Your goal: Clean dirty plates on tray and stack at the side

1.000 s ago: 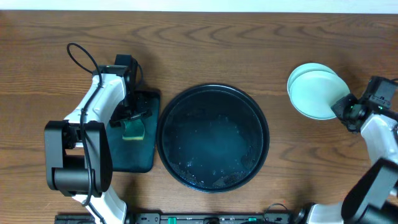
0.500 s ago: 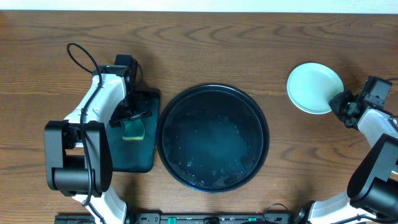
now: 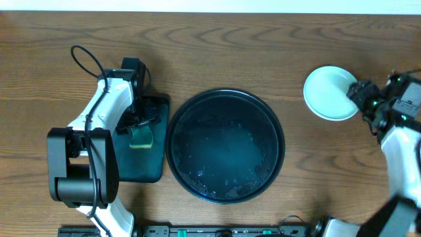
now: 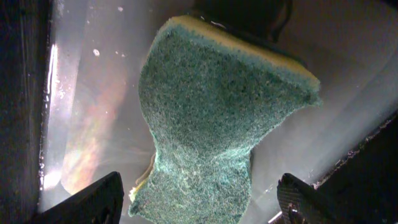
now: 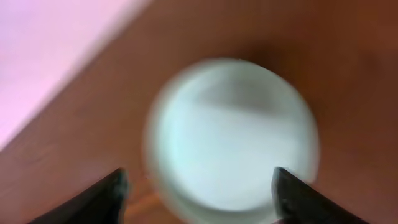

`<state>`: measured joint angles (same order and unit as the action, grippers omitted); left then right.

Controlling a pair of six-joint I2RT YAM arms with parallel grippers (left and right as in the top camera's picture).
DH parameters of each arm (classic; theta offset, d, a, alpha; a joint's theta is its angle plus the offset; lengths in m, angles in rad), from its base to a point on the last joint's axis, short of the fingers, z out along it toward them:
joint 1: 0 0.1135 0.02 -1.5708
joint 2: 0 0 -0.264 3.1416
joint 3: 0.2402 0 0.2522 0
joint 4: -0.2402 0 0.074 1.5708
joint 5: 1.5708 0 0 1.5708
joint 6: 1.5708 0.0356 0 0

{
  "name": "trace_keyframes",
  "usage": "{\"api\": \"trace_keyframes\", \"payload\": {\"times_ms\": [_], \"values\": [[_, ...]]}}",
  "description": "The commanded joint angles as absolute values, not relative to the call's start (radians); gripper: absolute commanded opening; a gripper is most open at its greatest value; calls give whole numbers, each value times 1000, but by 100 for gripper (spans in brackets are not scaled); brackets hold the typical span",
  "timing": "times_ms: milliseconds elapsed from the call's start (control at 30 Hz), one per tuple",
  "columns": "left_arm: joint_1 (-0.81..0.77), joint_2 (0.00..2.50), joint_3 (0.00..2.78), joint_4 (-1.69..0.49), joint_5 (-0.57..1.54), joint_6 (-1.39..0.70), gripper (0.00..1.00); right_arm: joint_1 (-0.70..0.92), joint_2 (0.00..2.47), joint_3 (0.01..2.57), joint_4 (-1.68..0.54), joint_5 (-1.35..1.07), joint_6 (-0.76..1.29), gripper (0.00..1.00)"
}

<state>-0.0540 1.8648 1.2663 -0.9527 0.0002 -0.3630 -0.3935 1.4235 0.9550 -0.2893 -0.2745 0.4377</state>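
Ahead of the right gripper point(image 5: 198, 182), the plates point(image 5: 233, 134) blur into one pale disc, their count unclear. Below the left gripper point(image 4: 199, 194), the sponge point(image 4: 211, 118) runs off the frame's edge.

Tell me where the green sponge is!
In the overhead view, the green sponge lies on the small dark-green tray at the left, just left of the big round black tray, beneath the left tool.

glossy black tray point(image 3: 225, 148), pale mint plates point(image 3: 327, 93), green sponge point(image 4: 211, 124), brown wood-grain tabletop point(image 3: 263, 46)
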Motion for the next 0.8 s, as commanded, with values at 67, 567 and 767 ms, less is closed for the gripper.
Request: {"api": "trace_keyframes", "payload": {"times_ms": [67, 567, 767], "values": [[-49, 1864, 1263, -955, -9, -361, 80, -283, 1152, 963, -406, -400, 173, 99], [-49, 1864, 1263, -955, -9, -361, 80, -190, 640, 963, -560, -423, 178, 99], [-49, 1864, 1263, -955, -9, -361, 80, -190, 553, 963, -554, -442, 94, 99]]}}
